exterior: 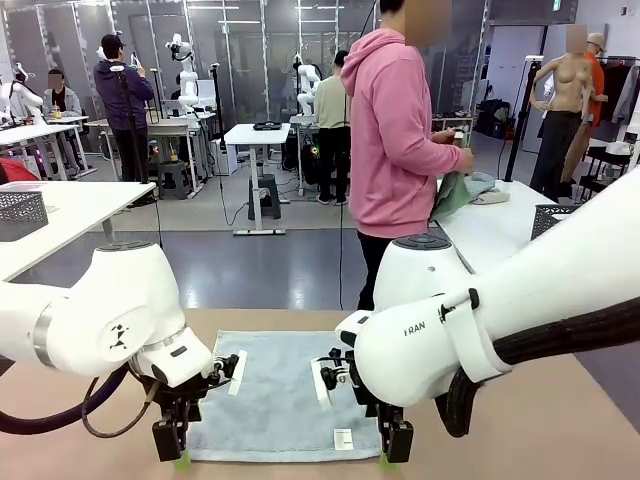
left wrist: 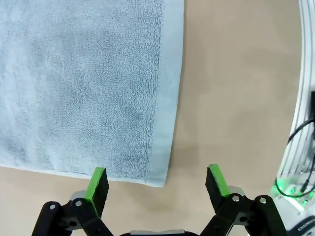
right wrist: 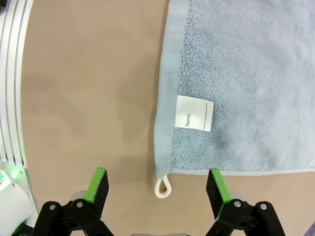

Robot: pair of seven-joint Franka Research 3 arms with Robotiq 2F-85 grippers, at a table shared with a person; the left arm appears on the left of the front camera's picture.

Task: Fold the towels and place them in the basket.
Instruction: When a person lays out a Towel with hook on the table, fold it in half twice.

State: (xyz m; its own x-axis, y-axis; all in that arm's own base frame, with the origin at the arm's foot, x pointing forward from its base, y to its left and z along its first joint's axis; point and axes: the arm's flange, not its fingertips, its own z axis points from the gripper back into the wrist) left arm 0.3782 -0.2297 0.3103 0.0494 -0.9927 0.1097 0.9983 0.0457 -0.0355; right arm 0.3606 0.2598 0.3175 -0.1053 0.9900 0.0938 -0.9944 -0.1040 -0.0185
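Towel (exterior: 280, 395), light blue, lies spread flat on the tan table (exterior: 560, 430) between the two arms, its long sides running away from the robot toward the far edge. A small white label (exterior: 343, 439) sits near its near right corner.

Left gripper (exterior: 172, 455) hangs at the towel's near left corner with its jaws wide apart and nothing in them. In the left wrist view the towel (left wrist: 83, 83) fills the upper left and its corner falls between the fingers of the gripper (left wrist: 157, 184). One green pad (left wrist: 98, 183) overlaps the hem, the other stands over bare table (left wrist: 236, 98). Whether a pad touches the cloth I cannot tell.

Right gripper (exterior: 392, 455) hangs at the near right corner, also spread wide and empty. In the right wrist view the towel (right wrist: 246, 73) takes the upper right, with the label (right wrist: 194, 114) reading "Name" just inside the hem. A white loop (right wrist: 163, 186) sticks out from the corner onto the table, between the fingers of the gripper (right wrist: 158, 187). One pad (right wrist: 216, 187) sits just off the towel's near edge.

Beyond the far edge a person (exterior: 395, 140) in a pink hoodie stands turned toward a white table (exterior: 490, 235) at the right, hands on a greenish cloth (exterior: 455, 190). A dark mesh basket (exterior: 553, 215) stands on that white table, partly hidden behind the right arm
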